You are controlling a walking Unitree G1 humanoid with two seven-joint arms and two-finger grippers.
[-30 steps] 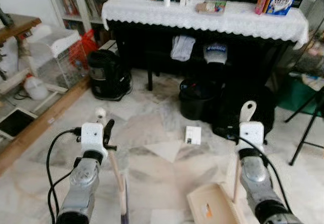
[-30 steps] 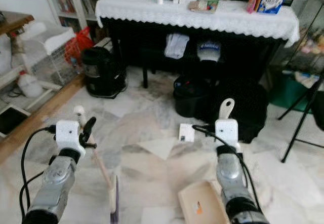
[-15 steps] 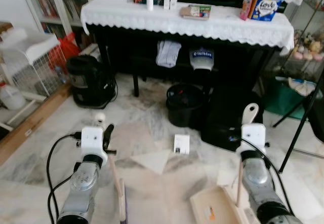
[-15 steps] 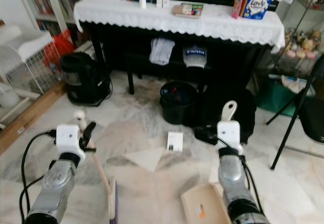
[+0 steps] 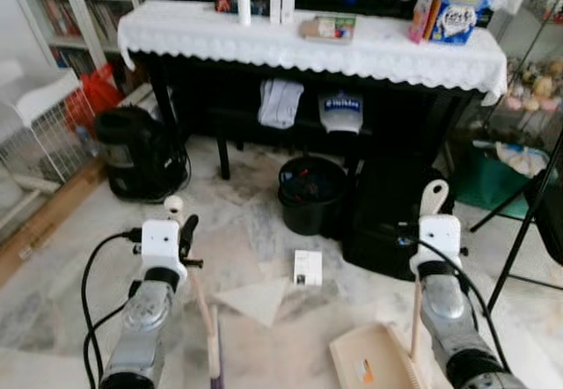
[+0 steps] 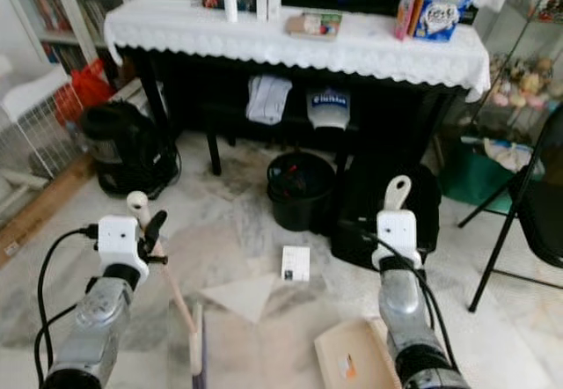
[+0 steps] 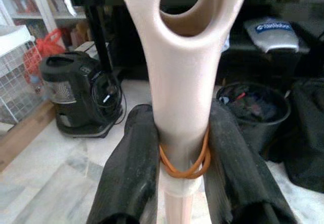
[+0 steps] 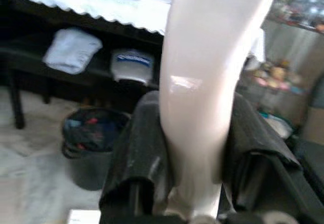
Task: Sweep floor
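Floor: pale marble tiles (image 5: 264, 231) in front of a dark table (image 5: 308, 46) with a lace cloth; nothing on them shows as swept yet, so the job looks barely begun.
Broom: a long, pale stick (image 5: 201, 305) running from the left gripper down and forward to its purple-edged head (image 5: 215, 371) near the bottom of the head view. It should be light and stiff, with a smooth plastic handle end (image 7: 185, 67) that could slip or twist in a pinch. The grip sits right at the top, just below the hanging loop, where an orange band (image 7: 185, 163) rings the stick; from that far up the head will swing wide, so I would expect little downward force at the bristles.
Dustpan: a beige tray (image 5: 374, 367) resting low on the tiles by the right arm, with its upright handle (image 5: 415, 305) rising to the right gripper. Probably light and rigid, easy to tip if the handle is turned.
Left arm: bent at the robot's left, forearm pointing forward, wrist held above the floor.
Left gripper (image 7: 182, 163): both black fingers (image 7: 134, 168) pressed against the broom stick, one on each side.
Right arm: mirrored on the right, wrist raised.
Right gripper (image 8: 195, 153): fingers (image 8: 139, 148) pinching the dustpan handle's flat top (image 8: 202, 82).
Paper: a small white card (image 5: 308, 267) lies between the two tools and a black bucket (image 5: 312, 194).
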